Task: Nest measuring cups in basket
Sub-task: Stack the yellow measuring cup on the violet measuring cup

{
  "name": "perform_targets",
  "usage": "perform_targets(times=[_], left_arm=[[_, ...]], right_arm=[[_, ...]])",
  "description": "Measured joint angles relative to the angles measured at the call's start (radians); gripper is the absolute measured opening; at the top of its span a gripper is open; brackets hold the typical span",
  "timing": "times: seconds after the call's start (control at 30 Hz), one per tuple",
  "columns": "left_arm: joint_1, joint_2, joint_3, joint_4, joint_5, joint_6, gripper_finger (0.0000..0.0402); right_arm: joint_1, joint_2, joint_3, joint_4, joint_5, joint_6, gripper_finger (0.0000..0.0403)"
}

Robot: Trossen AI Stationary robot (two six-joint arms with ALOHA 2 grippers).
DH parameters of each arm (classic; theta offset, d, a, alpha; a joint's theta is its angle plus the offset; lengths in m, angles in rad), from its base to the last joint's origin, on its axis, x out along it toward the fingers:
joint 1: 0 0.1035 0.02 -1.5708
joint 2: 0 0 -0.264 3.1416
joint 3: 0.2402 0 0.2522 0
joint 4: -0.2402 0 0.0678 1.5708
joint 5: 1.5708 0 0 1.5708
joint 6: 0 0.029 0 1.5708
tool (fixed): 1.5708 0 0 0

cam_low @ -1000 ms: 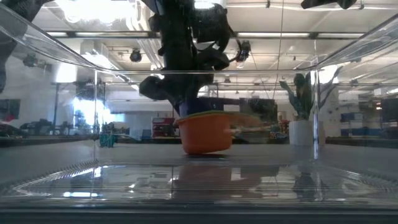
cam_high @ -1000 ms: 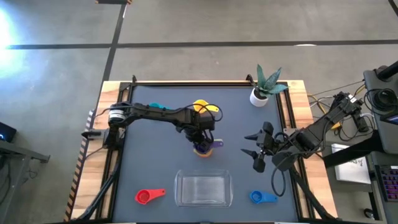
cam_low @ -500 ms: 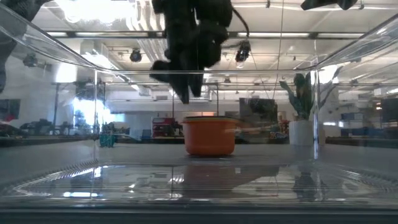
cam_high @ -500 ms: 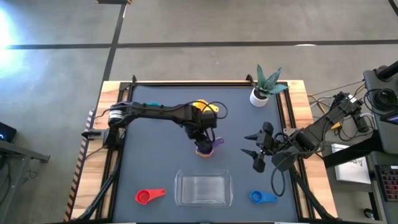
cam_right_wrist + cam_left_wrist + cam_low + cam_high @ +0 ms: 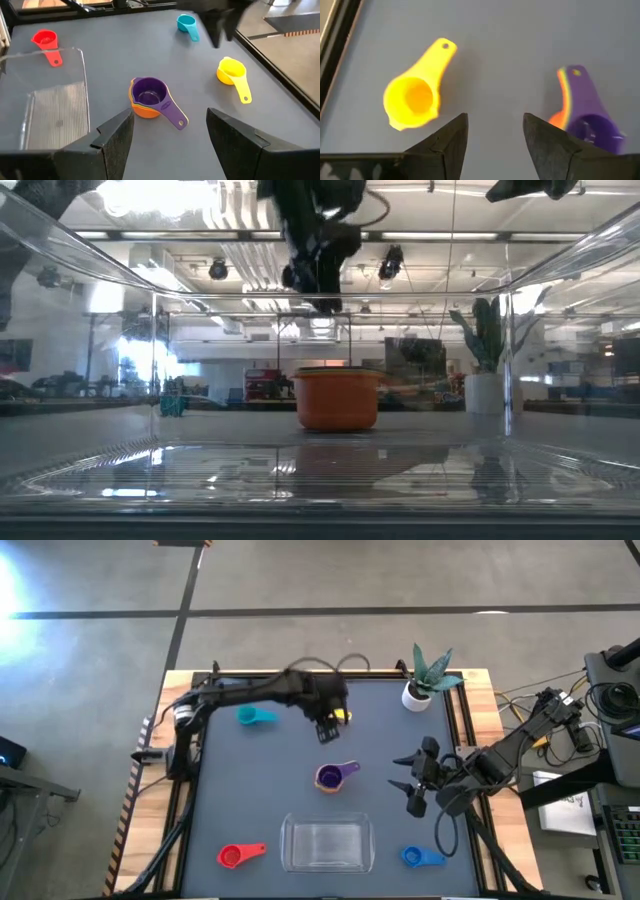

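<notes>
— Near the middle of the table (image 5: 250, 780) we see a stack of measuring cups: the purple cup (image 5: 330, 777) sits nested inside the orange cup (image 5: 142, 111), purple handle pointing toward the right arm's side. Where is the left pincer (image 5: 328, 727)?

— Up in the air over the far half, just beside the yellow cup (image 5: 415, 95), which lies alone on the table. Its fingers (image 5: 445, 142) stand apart with nothing between them.

— And the right pincer (image 5: 412, 783)?

— We find it off to the right of the stack, also spread wide and carrying nothing.

— The basket (image 5: 327, 845)?

— At the near edge, with no cup in it as far as we can see. The red cup (image 5: 236, 856) lies to its left, the blue cup (image 5: 418, 857) to its right, and the teal cup (image 5: 252, 717) rests well apart, toward the far left. A white plant pot (image 5: 417, 695) stands at the far right corner.
</notes>
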Motion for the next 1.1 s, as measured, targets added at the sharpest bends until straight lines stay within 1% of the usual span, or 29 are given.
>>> perform_targets(times=[0.17, 0.23, 0.33, 0.4, 0.53, 0.6, 0.7, 0.8, 0.93, 1.1], left_arm=[[0.12, 0.001, -0.008, 0.069, 0.138, 0.136, 0.0157], [0.152, 0.001, 0.0, 0.088, 0.176, 0.177, 0.015], [0.183, 0.001, 0.002, 0.132, 0.175, 0.247, 0.014], [0.196, 0.001, 0.0, 0.132, 0.165, 0.283, 0.0134], [0.198, 0.001, 0.0, 0.091, 0.07, 0.278, 0.0128], [0.196, 0.001, 0.0, 0.058, 0.054, 0.28, 0.0127], [0.196, 0.001, -0.018, 0.067, 0.109, 0.332, 0.0127], [0.206, 0.005, -0.064, 0.104, 0.151, 0.424, 0.0127], [0.237, 0.006, -0.151, 0.156, 0.152, 0.553, 0.0127], [0.244, 0.006, -0.246, 0.157, 0.126, 0.67, 0.0135]], right_arm=[[0.0, 0.0, -0.013, 0.0, 0.026, -0.022, 0.0237], [0.0, -0.007, -0.018, 0.0, 0.026, -0.04, 0.0237], [-0.003, -0.033, -0.025, -0.02, 0.026, -0.055, 0.0237], [-0.003, -0.065, -0.039, -0.041, 0.026, -0.047, 0.0237], [-0.003, -0.134, -0.091, -0.038, 0.029, -0.012, 0.0237], [-0.003, -0.164, -0.125, -0.037, 0.029, -0.001, 0.0237], [-0.003, -0.198, -0.175, -0.032, 0.037, 0.01, 0.0237], [-0.003, -0.226, -0.216, -0.013, 0.066, 0.01, 0.0237], [-0.003, -0.252, -0.229, -0.014, 0.079, -0.006, 0.0237], [-0.003, -0.281, -0.229, -0.008, 0.081, -0.043, 0.0237]])
